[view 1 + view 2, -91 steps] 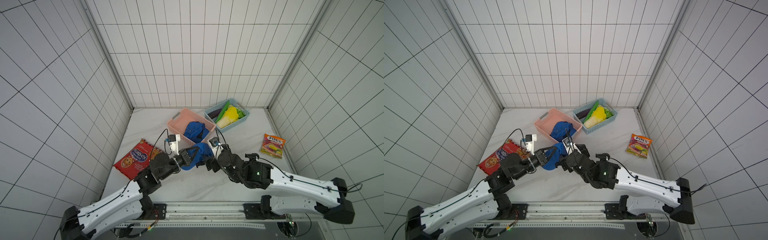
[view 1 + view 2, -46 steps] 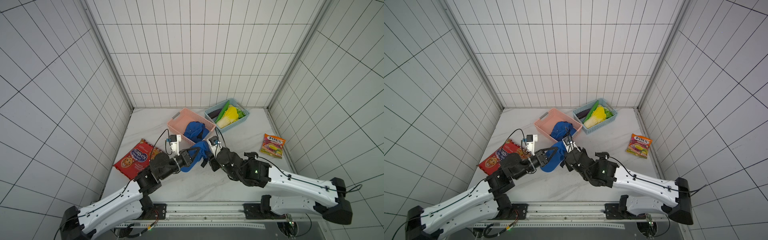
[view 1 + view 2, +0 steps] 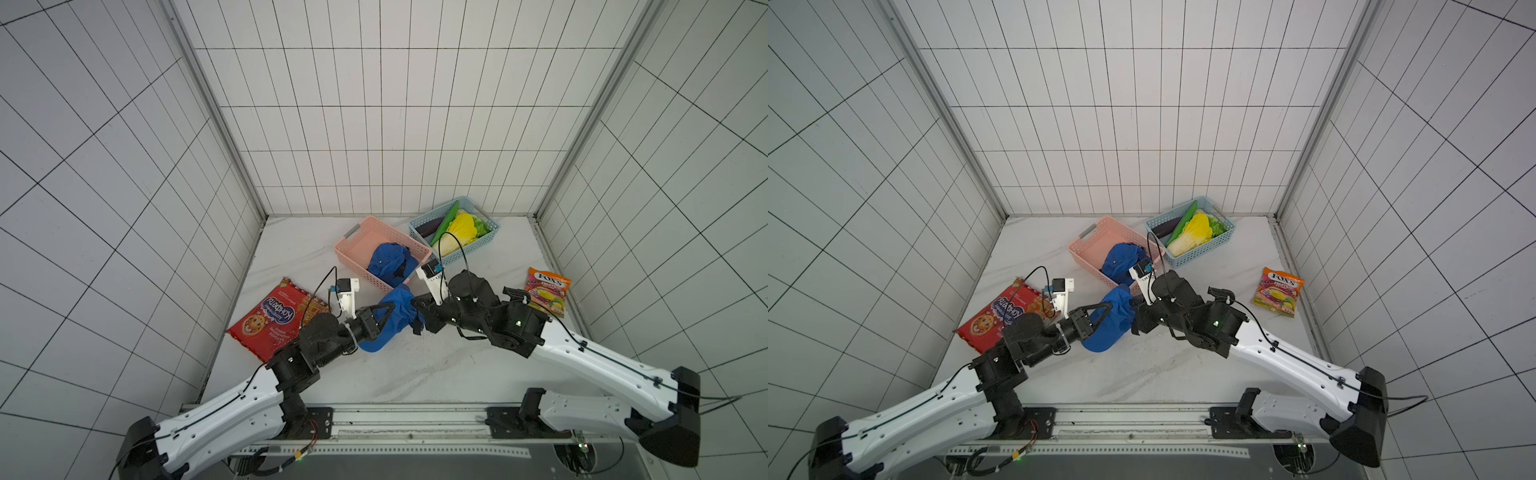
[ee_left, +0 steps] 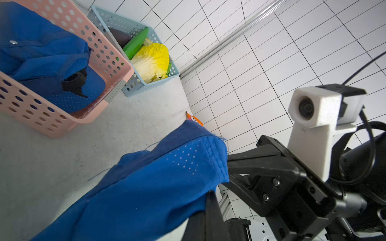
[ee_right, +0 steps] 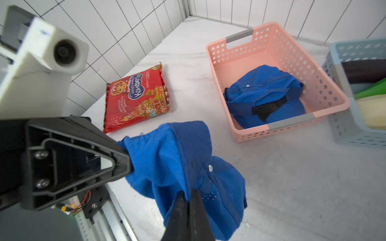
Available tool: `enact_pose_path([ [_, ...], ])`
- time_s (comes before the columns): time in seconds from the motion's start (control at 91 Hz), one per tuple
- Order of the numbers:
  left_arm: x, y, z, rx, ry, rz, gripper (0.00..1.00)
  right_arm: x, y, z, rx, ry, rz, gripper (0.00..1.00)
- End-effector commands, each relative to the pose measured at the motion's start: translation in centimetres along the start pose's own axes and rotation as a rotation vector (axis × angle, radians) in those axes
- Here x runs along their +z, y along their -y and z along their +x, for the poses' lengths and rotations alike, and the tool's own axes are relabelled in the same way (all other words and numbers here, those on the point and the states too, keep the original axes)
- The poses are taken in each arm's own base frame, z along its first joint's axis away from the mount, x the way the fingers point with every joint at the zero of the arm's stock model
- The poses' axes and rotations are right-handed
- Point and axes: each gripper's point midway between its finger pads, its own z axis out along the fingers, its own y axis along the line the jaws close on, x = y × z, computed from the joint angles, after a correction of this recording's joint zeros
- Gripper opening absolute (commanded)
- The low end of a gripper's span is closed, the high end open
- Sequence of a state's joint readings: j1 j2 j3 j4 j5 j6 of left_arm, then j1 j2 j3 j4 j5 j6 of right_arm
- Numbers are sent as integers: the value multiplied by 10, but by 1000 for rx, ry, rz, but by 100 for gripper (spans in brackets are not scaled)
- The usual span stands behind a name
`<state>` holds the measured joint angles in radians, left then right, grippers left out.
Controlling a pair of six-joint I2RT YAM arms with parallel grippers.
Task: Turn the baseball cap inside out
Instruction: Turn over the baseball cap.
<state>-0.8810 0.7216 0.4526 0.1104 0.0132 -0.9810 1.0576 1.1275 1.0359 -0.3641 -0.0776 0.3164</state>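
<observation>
**Cap pinched between both grippers**

The blue baseball cap [image 3: 401,305] hangs over the counter [image 3: 415,374], just in front of the pink basket [image 3: 357,266]. Bare marbled surface lies open toward the front rail. The left gripper [image 5: 128,164] and the right gripper [image 5: 189,194] are each clamped tight on its perforated mesh. Crumpled folds hide part of the stitched brim.

My stereo head looks down from high over my base, facing the back wall; both top views hold the whole table [image 3: 415,374]. My wrist cameras sit close in, facing each other, sharing the baseball cap [image 4: 146,187] and pink basket [image 4: 41,119]. The left view shows the right wrist camera [image 4: 313,108], the right view the left wrist camera [image 5: 52,52].
</observation>
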Motion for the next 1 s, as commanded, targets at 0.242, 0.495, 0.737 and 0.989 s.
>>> enact_pose_path([
  [0.242, -7, -37, -2, -50, 26, -84, 1, -22, -61, -3, 129, -94, -485, 0],
  [0.495, -24, -39, -6, -22, 47, -95, 40, -24, -53, -16, 158, -41, -475, 0],
  [0.737, -41, -19, 8, 31, 7, 66, 51, -30, -52, -32, 173, 18, -504, 0],
  [0.989, -36, -6, 19, 77, -17, 200, 55, -34, -49, -37, 188, 42, -521, 0],
])
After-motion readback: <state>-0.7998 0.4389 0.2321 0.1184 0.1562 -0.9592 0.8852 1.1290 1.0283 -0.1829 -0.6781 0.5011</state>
